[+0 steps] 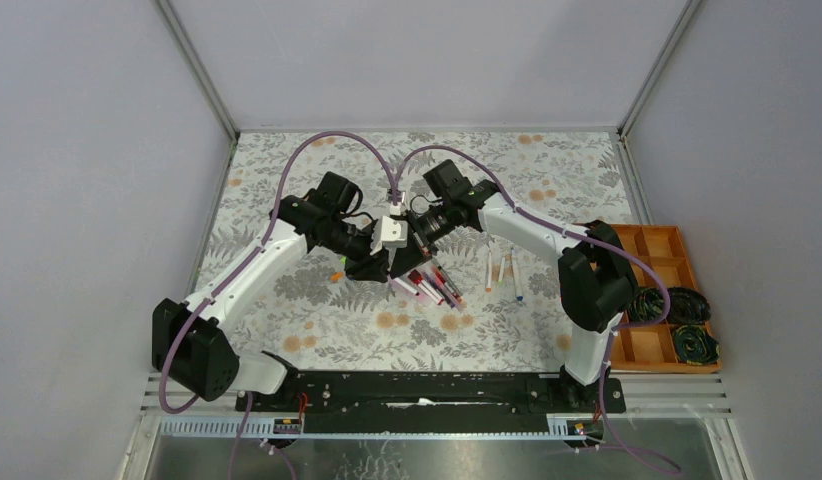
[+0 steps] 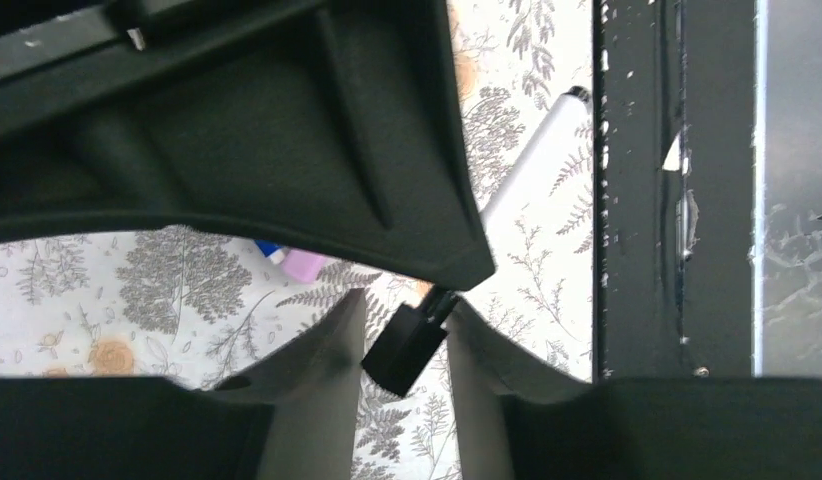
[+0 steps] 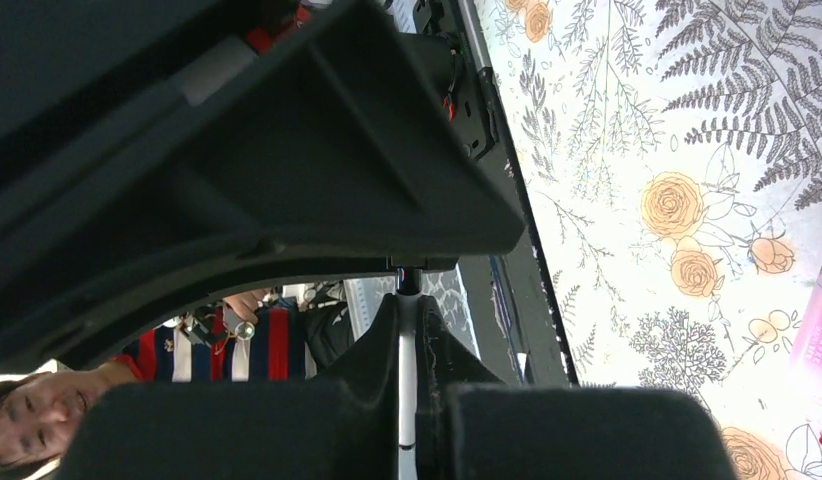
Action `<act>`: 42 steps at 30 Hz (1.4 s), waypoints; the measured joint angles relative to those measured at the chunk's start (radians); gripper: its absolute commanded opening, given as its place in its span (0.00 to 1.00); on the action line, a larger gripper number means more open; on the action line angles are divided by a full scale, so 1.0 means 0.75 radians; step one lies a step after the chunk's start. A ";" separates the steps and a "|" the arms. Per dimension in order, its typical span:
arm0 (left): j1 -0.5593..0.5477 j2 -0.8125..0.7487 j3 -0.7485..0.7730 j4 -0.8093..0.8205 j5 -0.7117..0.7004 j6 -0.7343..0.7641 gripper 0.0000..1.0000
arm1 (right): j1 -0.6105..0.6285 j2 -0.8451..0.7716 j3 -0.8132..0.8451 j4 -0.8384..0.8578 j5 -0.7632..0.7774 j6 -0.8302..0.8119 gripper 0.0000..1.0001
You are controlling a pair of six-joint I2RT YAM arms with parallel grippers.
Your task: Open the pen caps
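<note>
Above the mid-worktop point(image 1: 317, 330), the left gripper point(image 2: 405, 320) is closing around a black pen cap point(image 2: 399, 352) while the right gripper point(image 3: 408, 312) clamps the white pen point(image 3: 407, 395). An off-axis pull could slip either grip, dropping it among the spare pens point(image 1: 434, 284).

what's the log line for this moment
step: uncap | left jaws: closing on black cap | right jaws: shut on pen | other pens: table

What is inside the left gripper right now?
A black pen cap is between the left gripper's closing fingers. Its far end is covered by the gripper's housing, but the white pen it attaches to can be seen beyond.
</note>
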 measured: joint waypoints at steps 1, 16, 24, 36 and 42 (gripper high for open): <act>-0.004 -0.003 0.000 -0.008 0.004 0.004 0.21 | 0.000 0.003 0.002 0.000 0.000 0.001 0.10; -0.025 -0.017 -0.002 -0.085 -0.002 0.058 0.00 | 0.006 0.004 -0.094 0.148 -0.070 0.070 0.15; -0.046 -0.051 -0.002 -0.087 -0.023 0.159 0.00 | 0.006 -0.081 -0.155 0.198 -0.049 0.048 0.00; 0.164 -0.036 0.028 -0.178 -0.317 0.464 0.00 | 0.003 -0.245 -0.358 0.014 0.092 -0.006 0.00; 0.227 -0.037 -0.018 -0.138 -0.389 0.533 0.00 | -0.016 -0.272 -0.373 -0.066 0.260 0.007 0.00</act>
